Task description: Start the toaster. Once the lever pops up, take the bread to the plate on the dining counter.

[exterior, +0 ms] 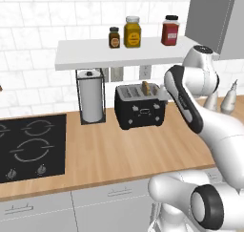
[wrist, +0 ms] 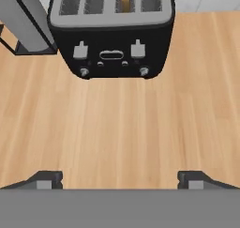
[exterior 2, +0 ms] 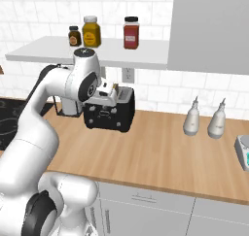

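The toaster (wrist: 111,32) stood on the wood counter (wrist: 122,128) against the tiled wall, with the bread (exterior: 147,88) sitting upright in one slot. Your gripper (wrist: 120,179) hung over bare counter in front of its long face, jaws wide apart and holding nothing. Two pale levers (wrist: 137,49) sat side by side there, so you could have pressed the one for the empty slot; which served the bread's slot I couldn't quite tell. Spread fingers might also have shoved the toaster back, and the paper towel holder (exterior: 91,96) stood just beside it
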